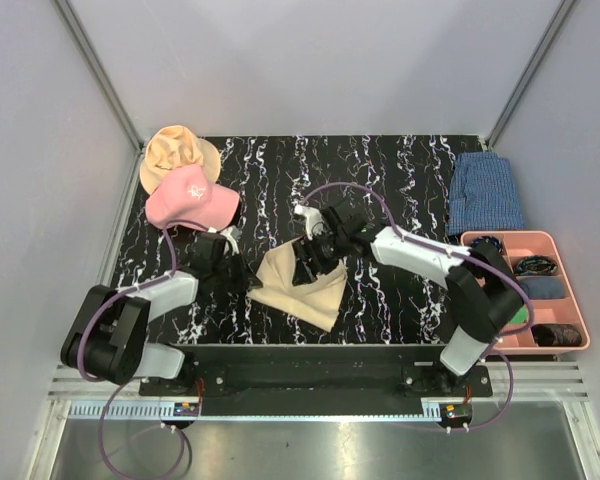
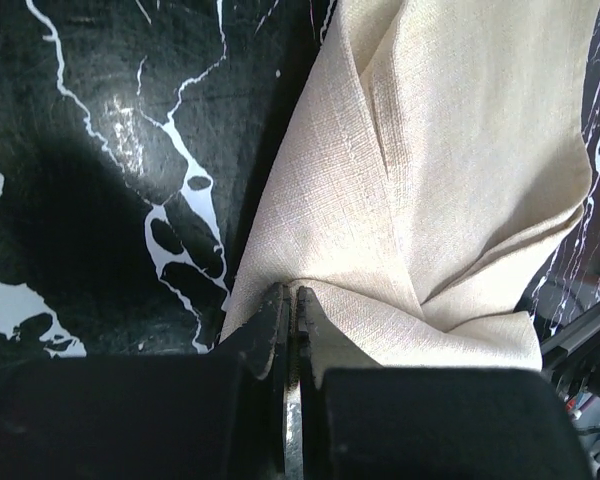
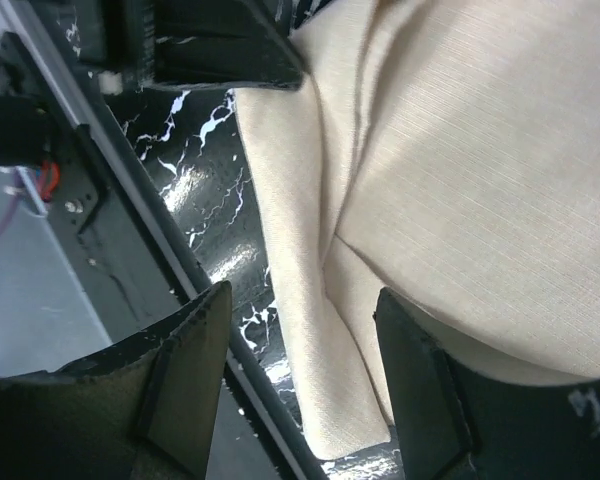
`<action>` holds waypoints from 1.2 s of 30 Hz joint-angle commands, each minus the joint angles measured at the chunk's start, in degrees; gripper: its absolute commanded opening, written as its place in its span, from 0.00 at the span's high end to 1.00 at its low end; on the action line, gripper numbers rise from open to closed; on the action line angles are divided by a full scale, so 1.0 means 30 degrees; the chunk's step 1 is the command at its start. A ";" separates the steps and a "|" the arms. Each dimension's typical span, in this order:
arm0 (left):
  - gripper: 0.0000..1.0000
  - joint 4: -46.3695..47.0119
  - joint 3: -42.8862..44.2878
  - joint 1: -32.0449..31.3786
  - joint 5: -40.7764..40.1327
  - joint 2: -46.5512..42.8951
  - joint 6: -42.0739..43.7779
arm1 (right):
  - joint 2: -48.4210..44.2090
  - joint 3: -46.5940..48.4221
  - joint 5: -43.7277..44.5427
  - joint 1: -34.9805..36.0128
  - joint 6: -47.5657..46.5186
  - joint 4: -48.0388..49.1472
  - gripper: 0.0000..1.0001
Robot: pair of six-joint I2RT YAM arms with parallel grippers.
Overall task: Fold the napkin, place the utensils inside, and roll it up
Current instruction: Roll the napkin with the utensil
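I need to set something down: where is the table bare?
Bare: far middle, between pink cap and blue checked cloth; smaller patch between napkin and right arm. Crowded: centre, left claw and right claw at the napkin.

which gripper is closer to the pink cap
Left. The left gripper pinches the napkin near the pink cap; the right gripper hangs open farther right, over the napkin.

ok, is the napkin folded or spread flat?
Folded. The napkin lies in overlapping layers with creases in both wrist views; the left claw is shut on one edge.
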 commanded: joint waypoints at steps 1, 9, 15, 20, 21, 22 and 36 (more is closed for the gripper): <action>1.00 -0.0991 0.0547 0.0155 -0.1139 0.0987 0.0360 | -0.1922 -0.0970 0.6168 0.2972 -0.2153 0.0480 0.32; 1.00 -0.1256 0.1163 0.0301 -0.0700 0.2160 0.0653 | -0.2015 -0.1883 1.0106 0.6437 -0.3092 0.2622 0.32; 1.00 -0.1285 0.1281 0.0419 -0.0524 0.2484 0.0712 | -0.1047 -0.1736 1.1136 0.7698 -0.3882 0.2944 0.34; 1.00 -0.1373 0.1427 0.0448 -0.0465 0.2542 0.0770 | -0.0724 -0.1706 1.1077 0.7846 -0.4030 0.2974 0.36; 1.00 -0.1373 0.1427 0.0448 -0.0465 0.2571 0.0770 | -0.0520 -0.1735 1.1019 0.7846 -0.4001 0.3003 0.36; 1.00 -0.1373 0.1456 0.0448 -0.0436 0.2543 0.0770 | -0.0402 -0.1736 1.1018 0.7846 -0.4000 0.2975 0.36; 1.00 -0.1490 0.1807 0.0448 -0.0085 0.2338 0.0741 | 0.2351 -0.1854 1.2861 0.7875 -0.3298 0.2566 0.40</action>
